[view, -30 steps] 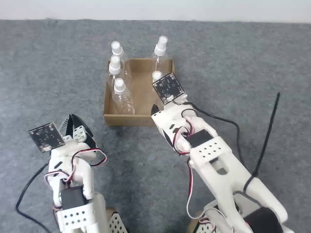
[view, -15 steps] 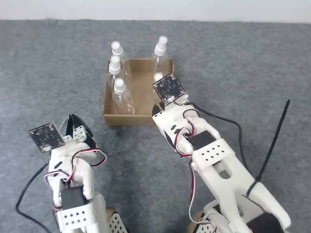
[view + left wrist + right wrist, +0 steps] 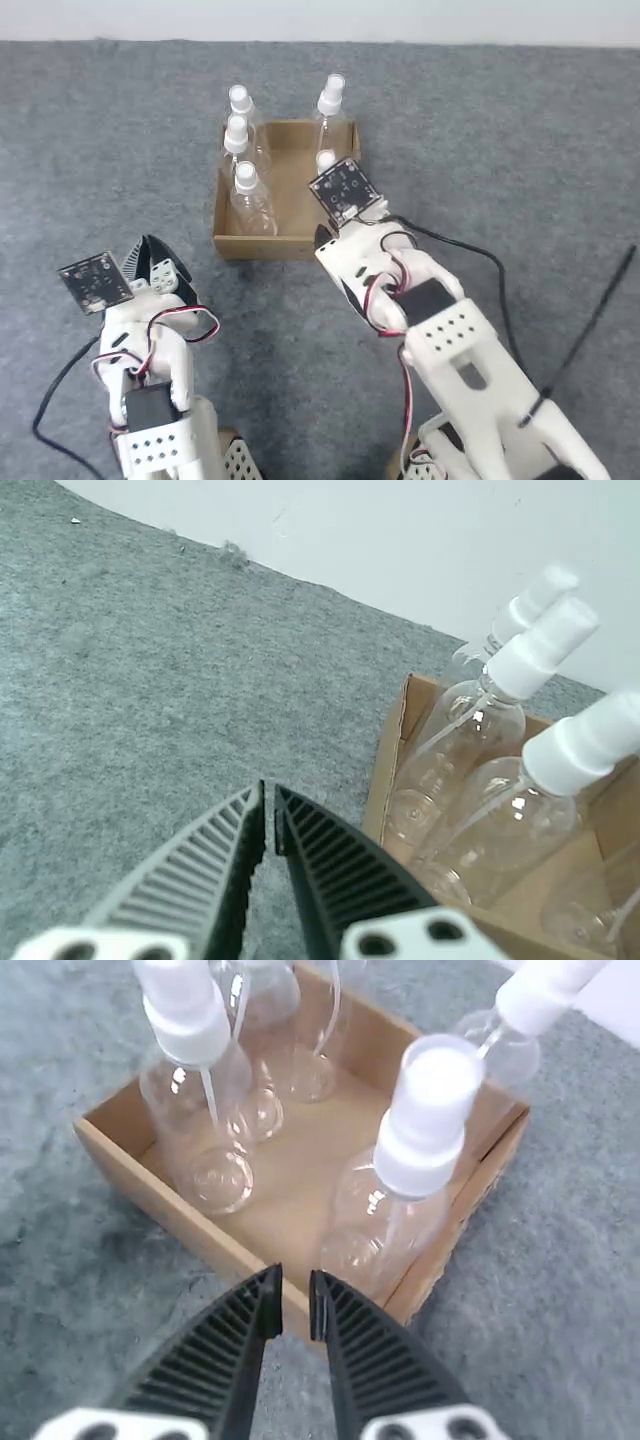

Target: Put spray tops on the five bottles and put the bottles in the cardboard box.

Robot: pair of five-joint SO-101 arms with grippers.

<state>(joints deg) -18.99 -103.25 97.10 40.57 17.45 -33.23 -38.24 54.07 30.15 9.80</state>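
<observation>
Grey carpet (image 3: 500, 120): 5 spray-topped bottles (image 3: 250, 205), 1 cardboard box (image 3: 295, 195)

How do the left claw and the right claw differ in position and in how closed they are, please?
The left claw hangs over bare carpet beside the cardboard box; the right claw is above the box's near wall, facing the bottles. The left claw's fingers are almost together; the right claw's fingers show a slightly wider gap. Both are empty.

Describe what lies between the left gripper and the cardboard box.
Bare grey carpet and nothing else. The left wrist view shows this stretch between the left gripper and the box.
</observation>
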